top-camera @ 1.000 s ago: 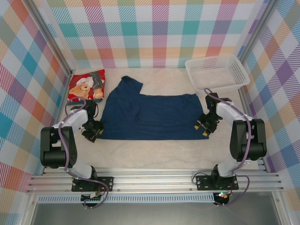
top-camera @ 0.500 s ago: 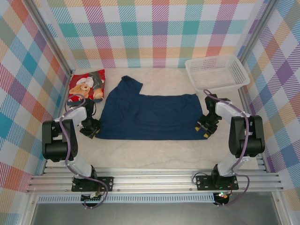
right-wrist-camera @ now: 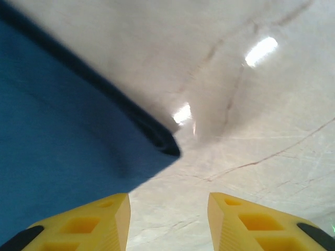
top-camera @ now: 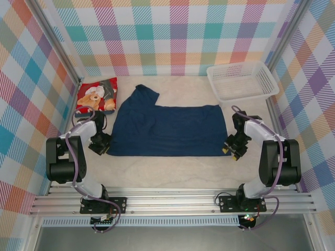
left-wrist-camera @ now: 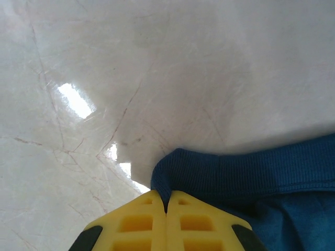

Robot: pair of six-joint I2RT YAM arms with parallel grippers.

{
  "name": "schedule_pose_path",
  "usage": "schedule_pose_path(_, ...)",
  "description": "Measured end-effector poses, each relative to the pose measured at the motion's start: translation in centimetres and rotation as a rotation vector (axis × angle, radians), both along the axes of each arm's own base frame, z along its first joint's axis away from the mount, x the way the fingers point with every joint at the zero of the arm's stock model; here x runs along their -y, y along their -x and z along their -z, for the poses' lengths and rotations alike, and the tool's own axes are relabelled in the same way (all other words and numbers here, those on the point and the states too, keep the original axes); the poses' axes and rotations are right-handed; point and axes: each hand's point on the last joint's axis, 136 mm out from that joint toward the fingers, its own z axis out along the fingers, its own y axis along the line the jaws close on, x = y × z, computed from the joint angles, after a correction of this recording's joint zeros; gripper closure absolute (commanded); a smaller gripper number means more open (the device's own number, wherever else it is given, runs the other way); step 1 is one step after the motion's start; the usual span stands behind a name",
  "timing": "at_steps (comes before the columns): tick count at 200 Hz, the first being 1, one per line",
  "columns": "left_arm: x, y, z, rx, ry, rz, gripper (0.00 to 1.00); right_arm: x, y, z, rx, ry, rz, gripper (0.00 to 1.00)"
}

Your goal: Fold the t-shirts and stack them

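We're looking at the navy t-shirt spread flat mid-frame on the surface, red t-shirt sitting at upper left. Our left end effector is pinching the navy t-shirt's lower-left collar corner, and the right end effector is hovering fingers apart by the lower-right corner.

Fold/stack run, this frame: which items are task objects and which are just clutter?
Job:
- dark navy cloth t-shirt, spread flat, near-left collar corner pinched by the left fingers
- red cloth t-shirt with teddy-bear picture, far left

Lying about:
- white plastic mesh basket, far right corner
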Motion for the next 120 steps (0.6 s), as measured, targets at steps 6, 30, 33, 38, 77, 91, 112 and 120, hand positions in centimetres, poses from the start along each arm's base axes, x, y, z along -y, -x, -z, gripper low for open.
schedule_pose_path(6, 0.0, 0.1, 0.0, -0.002, 0.0, 0.001, 1.0, 0.1, 0.4, 0.3, -0.012, 0.001, 0.009, 0.57)
schedule_pose_path(30, 0.0, 0.2, 0.0, 0.001, 0.001, 0.002, 1.0, 0.4, 0.1, 0.9, -0.017, 0.003, 0.036, 0.58)
schedule_pose_path(33, 0.0, 0.2, -0.1, 0.001, 0.001, 0.004, 1.0, 0.4, -0.1, 1.0, -0.013, 0.003, 0.039, 0.58)
schedule_pose_path(38, 0.0, 0.2, -0.1, 0.003, 0.0, 0.005, 1.0, 0.4, -0.3, 1.1, -0.009, 0.004, 0.039, 0.59)
schedule_pose_path(77, 0.0, 0.1, -0.3, 0.011, 0.0, 0.008, 1.0, 0.4, -2.9, 0.6, 0.072, 0.003, 0.04, 0.62)
schedule_pose_path(91, 0.0, 0.1, -0.3, 0.011, 0.0, 0.008, 1.0, 0.3, -3.2, 0.7, 0.079, -0.002, 0.04, 0.65)
schedule_pose_path(112, 0.0, 0.1, -0.3, 0.011, 0.0, 0.008, 1.0, 0.3, -2.8, 1.8, 0.037, -0.004, 0.046, 0.8)
schedule_pose_path(120, 0.0, 0.1, -0.3, 0.011, 0.0, 0.008, 1.0, 0.2, -2.6, 2.1, 0.018, -0.009, 0.052, 0.87)
